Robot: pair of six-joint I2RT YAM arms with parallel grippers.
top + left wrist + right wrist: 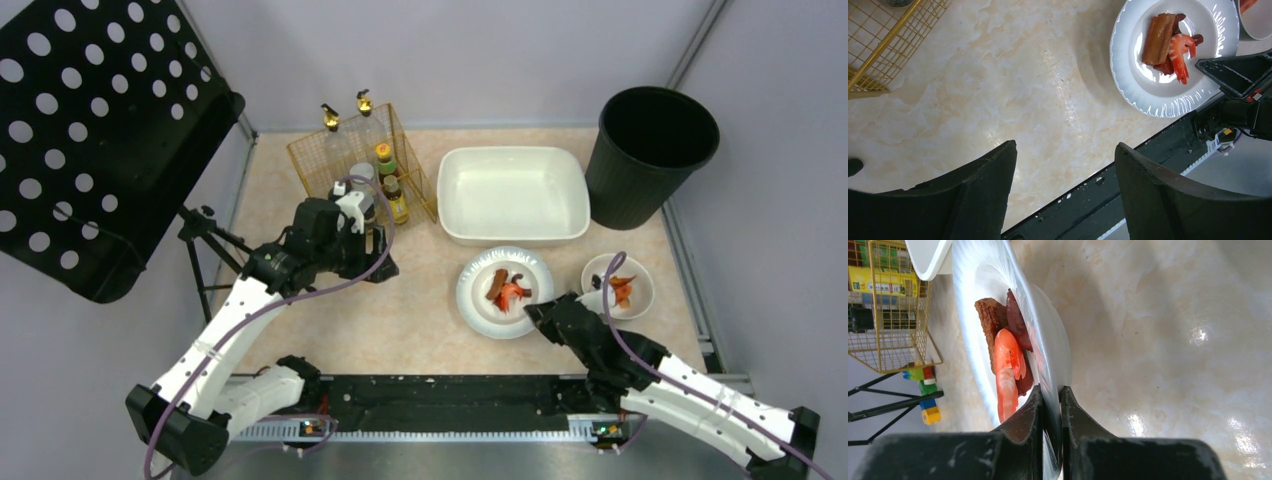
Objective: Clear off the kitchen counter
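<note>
Nearest the bases, the right claw (pixel 537 312) is being kept clenched on the near rim of the white plate (pixel 478 312); in the right wrist view the thin edge is being pinched between the two fingers, with no gap showing. A shrimp (pixel 1008 365) and a brown strip (pixel 989 315) are being carried on the plate, close to the pinched edge. The plate is being held clear of the worktop (pixel 400 325), which is lying spread beneath both arms from the black rail at the near edge to the grey walls.

A little further, the left claw (pixel 1065 150) is being held released above bare worktop, nothing between its fingers. Just right of the plate, a small bowl (pixel 640 305) holding more scraps is being left to wait. Furthest off, a wire basket (pixel 310 150) of bottles, a white tub (pixel 452 200) and a black bin (pixel 650 160) are standing along the back.

The step in hand is judged to be the taking up of the plate. The next move is likely calling for a level lift, so that the food is not being spilled toward the claw; then a carry over the bowl to the bin, where the scraps would probably be tipped, the plate afterwards being set in the tub.
</note>
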